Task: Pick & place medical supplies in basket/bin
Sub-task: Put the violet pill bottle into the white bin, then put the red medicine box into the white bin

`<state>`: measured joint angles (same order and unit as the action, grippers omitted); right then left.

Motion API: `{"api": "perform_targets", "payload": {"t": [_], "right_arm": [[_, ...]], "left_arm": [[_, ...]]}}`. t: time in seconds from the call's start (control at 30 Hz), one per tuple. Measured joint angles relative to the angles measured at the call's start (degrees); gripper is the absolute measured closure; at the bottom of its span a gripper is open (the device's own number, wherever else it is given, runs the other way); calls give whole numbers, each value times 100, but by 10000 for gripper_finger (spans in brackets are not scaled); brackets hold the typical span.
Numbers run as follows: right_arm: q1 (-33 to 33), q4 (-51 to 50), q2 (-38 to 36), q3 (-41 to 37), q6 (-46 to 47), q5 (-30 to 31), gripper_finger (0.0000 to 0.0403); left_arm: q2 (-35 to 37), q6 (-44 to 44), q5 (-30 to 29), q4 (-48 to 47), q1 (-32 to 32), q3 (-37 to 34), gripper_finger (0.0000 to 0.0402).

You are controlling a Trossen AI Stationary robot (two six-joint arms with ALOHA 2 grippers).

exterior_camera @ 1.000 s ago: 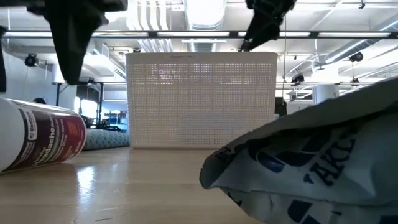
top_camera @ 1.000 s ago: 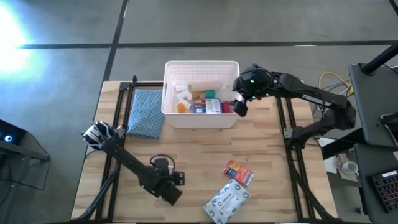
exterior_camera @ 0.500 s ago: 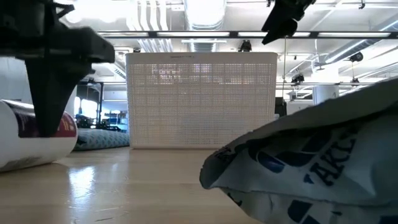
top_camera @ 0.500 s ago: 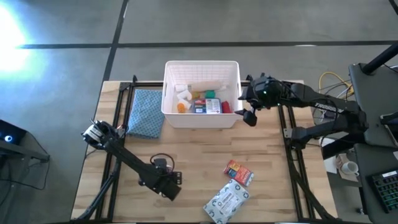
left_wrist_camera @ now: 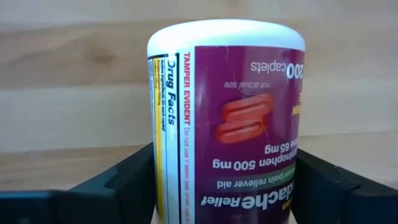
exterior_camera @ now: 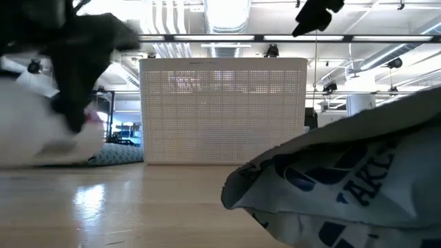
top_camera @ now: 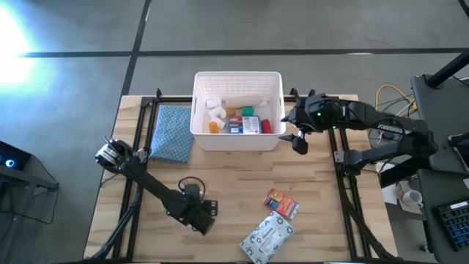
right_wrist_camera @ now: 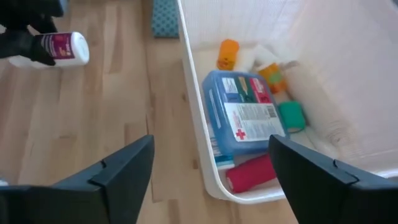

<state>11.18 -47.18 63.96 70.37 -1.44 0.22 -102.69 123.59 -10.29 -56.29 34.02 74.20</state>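
Wood table (top_camera: 234,183), left gripper (left_wrist_camera: 205,186) clamping pill bottle (left_wrist_camera: 227,118)

Wooden table (top_camera: 234,183), light planks, standing on grey concrete floor (top_camera: 220,29) crossed by a dark seam. Blue cloth (top_camera: 170,134) lies flat on the table toward its left side, beside a black frame rail (top_camera: 139,139); the low view shows its edge (exterior_camera: 117,155) as a low blue mound. Off the right edge of the table: yellow cables (top_camera: 392,95) and a white cup (top_camera: 412,196).
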Motion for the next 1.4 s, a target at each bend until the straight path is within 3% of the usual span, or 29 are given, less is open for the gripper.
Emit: {"api": "perform_targets", "payload": {"t": [0.1, 0.23, 0.3, 0.37, 0.5, 0.63, 0.77, 0.9, 1.1, 1.27, 1.4], "right_arm": [[2, -55, -221, 0, -27, 154, 104], [7, -257, -503, -6, -27, 339, 111], [7, -365, -636, -31, -27, 390, 113], [7, -482, -764, -77, -21, 405, 115], [7, -674, -1026, -289, 93, 436, 115], [2, -708, -1432, -648, 331, 433, 115], [2, -708, -1875, -1102, 548, 433, 112], [0, -747, -2251, -1519, 827, 425, 113], [-57, -750, -2542, -1982, 1048, 280, 108], [-57, -665, -2507, -2300, 1044, 116, 110], [-55, -40, -2382, -2665, 1028, -192, 113]], "left_arm": [[271, -7, -1027, -14, -84, 278, 138], [742, -258, -3359, 15, -257, 904, 140], [913, -907, -4305, 31, -447, 1279, 141], [1021, -1962, -4732, 26, -802, 1693, 141], [1086, -4460, -4659, 39, -1932, 2579, 141], [1045, -6425, -3814, 63, -3352, 3241, 132], [895, -7208, -3160, 65, -4454, 3559, 105], [841, -7496, -2729, 58, -4995, 3471, 66], [852, -7508, -2709, 57, -4965, 3376, 39], [900, -7450, -2643, 135, -4060, 3379, 38], [887, -6905, -2658, 245, -3161, 3291, 38]]}}
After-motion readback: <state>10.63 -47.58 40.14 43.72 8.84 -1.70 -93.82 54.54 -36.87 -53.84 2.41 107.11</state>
